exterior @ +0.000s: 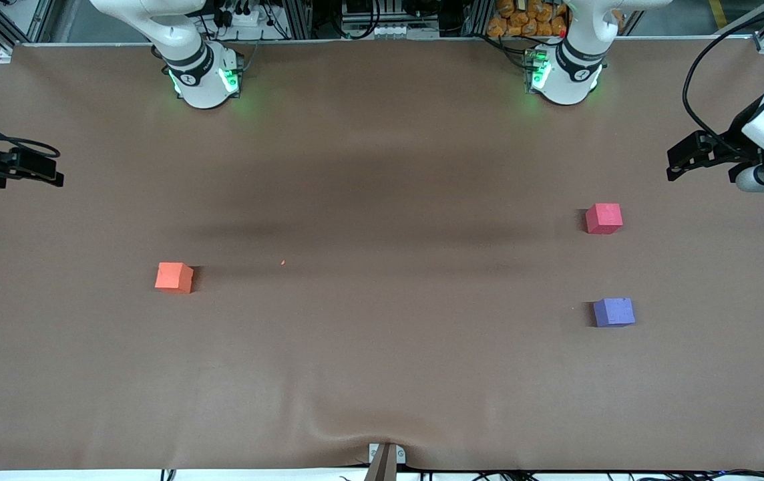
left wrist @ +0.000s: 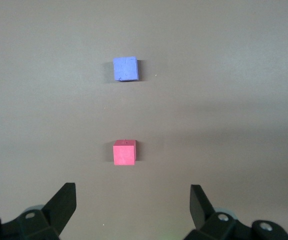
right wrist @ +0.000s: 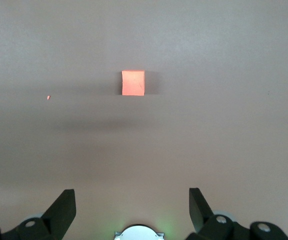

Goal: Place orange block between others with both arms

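Orange block (exterior: 173, 277) sits alone, well apart from the pink cube (exterior: 604, 218) and purple cube (exterior: 614, 312).
Left gripper (left wrist: 133, 205) and right gripper (right wrist: 132, 205) both hover empty, fingers spread (a botched handover could drop it).

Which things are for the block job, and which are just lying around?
For the job: orange block, red block, purple block, left gripper and right gripper, both open and up over the table's ends.
Lying around: orange crumb, brown cloth.

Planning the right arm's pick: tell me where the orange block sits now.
The orange block lies alone on the brown table toward the right arm's end, untouched, well apart from the pinkish-red cube and purple cube at the left arm's end.
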Tool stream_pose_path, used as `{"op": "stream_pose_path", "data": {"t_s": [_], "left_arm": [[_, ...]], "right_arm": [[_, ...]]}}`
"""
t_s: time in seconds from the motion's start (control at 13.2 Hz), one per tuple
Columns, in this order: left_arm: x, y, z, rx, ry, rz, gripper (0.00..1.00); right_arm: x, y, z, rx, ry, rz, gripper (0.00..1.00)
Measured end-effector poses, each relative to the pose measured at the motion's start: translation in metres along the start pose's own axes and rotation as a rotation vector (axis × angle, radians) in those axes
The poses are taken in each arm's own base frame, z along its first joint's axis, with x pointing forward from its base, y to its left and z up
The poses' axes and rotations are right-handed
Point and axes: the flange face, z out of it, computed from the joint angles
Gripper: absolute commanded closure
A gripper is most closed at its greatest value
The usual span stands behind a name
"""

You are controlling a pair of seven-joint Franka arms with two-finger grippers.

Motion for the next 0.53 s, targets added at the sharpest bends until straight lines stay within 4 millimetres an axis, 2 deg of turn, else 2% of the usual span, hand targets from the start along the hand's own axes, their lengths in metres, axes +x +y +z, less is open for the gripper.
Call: {"op": "stream_pose_path", "data": {"t_s": [0.53], "left_arm": [[0.0005, 0.0002, 0.001, 0.0, -0.002, 0.0, 0.0]], "right_arm": [[-0.0081, -0.0007, 0.0006, 0.004, -0.042, -0.001, 0.0]]}}
